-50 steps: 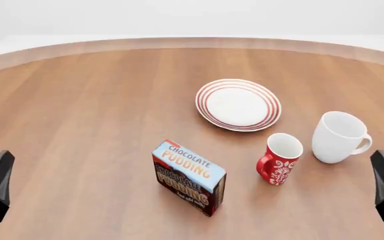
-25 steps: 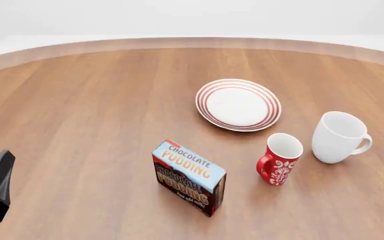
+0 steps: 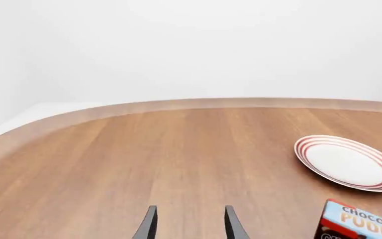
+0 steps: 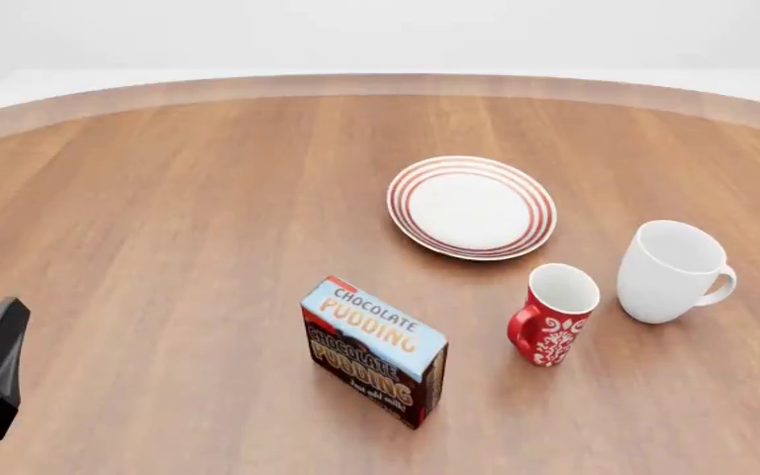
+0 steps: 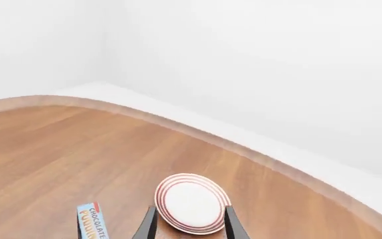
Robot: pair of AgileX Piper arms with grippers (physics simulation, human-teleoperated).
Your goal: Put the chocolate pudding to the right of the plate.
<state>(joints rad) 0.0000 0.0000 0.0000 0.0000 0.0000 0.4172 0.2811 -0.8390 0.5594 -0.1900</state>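
Pudding [image 4: 375, 351] stands upright on table [image 4: 155, 218], near front edge, left of red mug [image 4: 554, 314] and white mug [image 4: 671, 270]. Plate [image 4: 471, 207] farther back. Left gripper [image 3: 187, 224] and right gripper [image 5: 187, 224]: jaws apart, holding nothing.

Both pincers [image 3: 189, 224] [image 5: 189, 223] parted, empty.
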